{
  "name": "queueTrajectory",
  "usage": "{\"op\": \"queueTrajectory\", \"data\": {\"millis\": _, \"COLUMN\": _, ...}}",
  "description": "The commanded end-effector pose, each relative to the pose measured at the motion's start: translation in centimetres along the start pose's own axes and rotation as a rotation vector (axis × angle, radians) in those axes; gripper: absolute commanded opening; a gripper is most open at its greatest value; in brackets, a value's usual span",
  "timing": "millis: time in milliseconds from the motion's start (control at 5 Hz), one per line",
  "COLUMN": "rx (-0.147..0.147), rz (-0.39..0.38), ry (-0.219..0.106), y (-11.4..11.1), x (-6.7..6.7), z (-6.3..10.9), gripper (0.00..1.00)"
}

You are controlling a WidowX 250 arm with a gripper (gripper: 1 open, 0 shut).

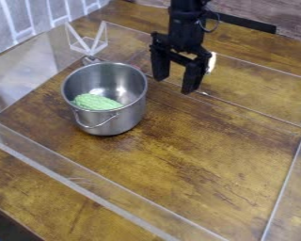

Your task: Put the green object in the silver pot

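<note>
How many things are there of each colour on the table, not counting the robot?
Green: 1, the green lump lying inside the pot
Silver: 1, the pot
Total: 2
The open gripper holds nothing.

We see a dark wooden table (203, 160) with low clear walls (140, 202) along its edges. Toward its left edge stands the silver pot (105, 98).

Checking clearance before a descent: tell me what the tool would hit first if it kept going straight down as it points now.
Probably the bare wooden table, just right of the silver pot. The tool hangs open and empty; depth is uncertain.
</note>
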State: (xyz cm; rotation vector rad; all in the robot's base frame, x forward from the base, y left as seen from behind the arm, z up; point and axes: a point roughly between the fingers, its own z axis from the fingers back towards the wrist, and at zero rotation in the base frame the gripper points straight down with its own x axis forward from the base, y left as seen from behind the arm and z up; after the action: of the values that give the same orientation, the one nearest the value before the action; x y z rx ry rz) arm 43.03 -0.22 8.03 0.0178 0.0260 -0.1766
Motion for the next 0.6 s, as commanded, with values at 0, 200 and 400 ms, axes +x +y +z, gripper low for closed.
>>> {"op": "queueTrajectory", "data": {"millis": 0, "rx": 0.016, "rz": -0.02, "ry": -0.082, "y": -0.68, "x": 0.54, "z": 3.61, "gripper": 1.0}}
{"op": "queueTrajectory", "data": {"millis": 200, "rx": 0.017, "rz": -0.027, "ry": -0.085, "y": -1.07, "x": 0.63, "z": 4.04, "gripper": 1.0}}
{"op": "queueTrajectory", "data": {"millis": 400, "rx": 0.017, "rz": -0.026, "ry": -0.085, "y": -1.25, "x": 0.54, "z": 4.4, "gripper": 1.0}}
